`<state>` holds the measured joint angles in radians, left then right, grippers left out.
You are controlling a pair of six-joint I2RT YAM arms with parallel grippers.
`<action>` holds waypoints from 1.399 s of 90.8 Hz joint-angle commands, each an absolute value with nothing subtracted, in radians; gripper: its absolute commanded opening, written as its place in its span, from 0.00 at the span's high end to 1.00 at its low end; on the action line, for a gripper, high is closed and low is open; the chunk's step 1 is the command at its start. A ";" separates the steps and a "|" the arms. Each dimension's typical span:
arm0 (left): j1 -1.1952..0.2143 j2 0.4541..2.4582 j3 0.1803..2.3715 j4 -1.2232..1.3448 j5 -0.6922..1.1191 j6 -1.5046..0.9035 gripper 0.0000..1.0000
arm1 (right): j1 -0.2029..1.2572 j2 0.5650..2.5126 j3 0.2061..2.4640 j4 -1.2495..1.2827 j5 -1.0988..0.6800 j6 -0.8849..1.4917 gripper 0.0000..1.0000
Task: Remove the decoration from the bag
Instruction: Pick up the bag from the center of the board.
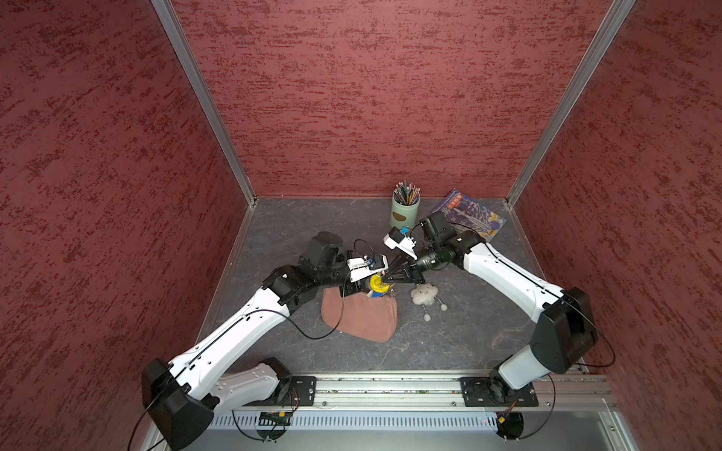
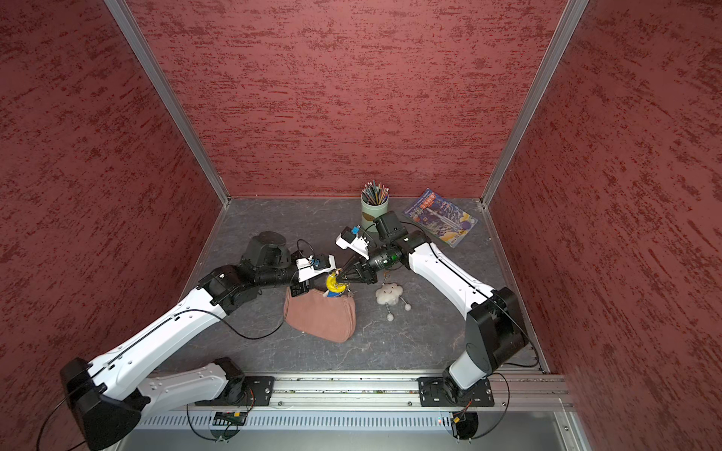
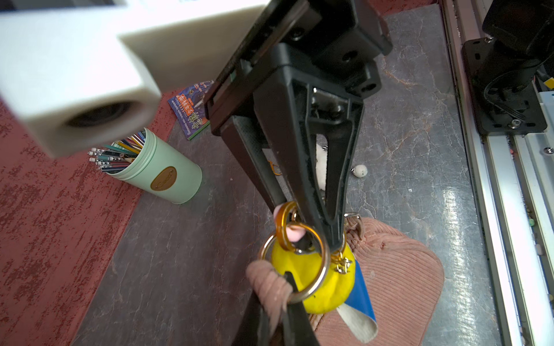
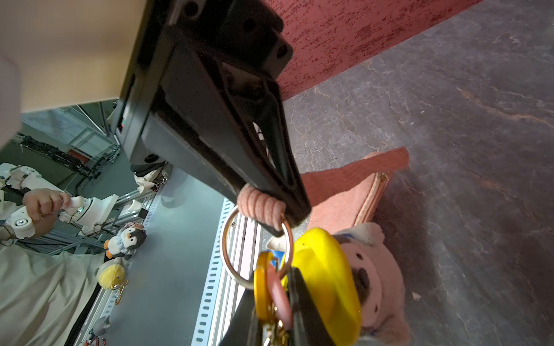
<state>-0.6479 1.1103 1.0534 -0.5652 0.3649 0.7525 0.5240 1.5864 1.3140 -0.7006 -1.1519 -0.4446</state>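
A dusty-pink bag point(image 1: 359, 316) lies on the grey counter point(image 1: 449, 343), its strap point(image 3: 268, 283) end lifted. A yellow-capped plush decoration point(image 1: 378, 283) is clipped to that strap.

The tabletop point(image 1: 449, 343) is dark grey with pale, stone-like veins, and 4 things lie on it. A pink bag point(image 1: 363, 318) lies flat near the middle. Just beside it, apart from it, lies a white cloud toy point(image 1: 424, 293) with a stitched face and 2 striped cords ending in small balls. Toward the back wall a pale green cup point(image 1: 404, 214) stands upright, packed with pencils point(image 1: 406, 192). Near the cup, in the back corner, a blue booklet point(image 1: 474, 213) lies flat, cover up.
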 commanded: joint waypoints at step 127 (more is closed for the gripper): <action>-0.457 1.587 1.731 -1.346 0.500 0.182 1.00 | 1.054 1.350 0.726 0.466 0.387 0.372 0.55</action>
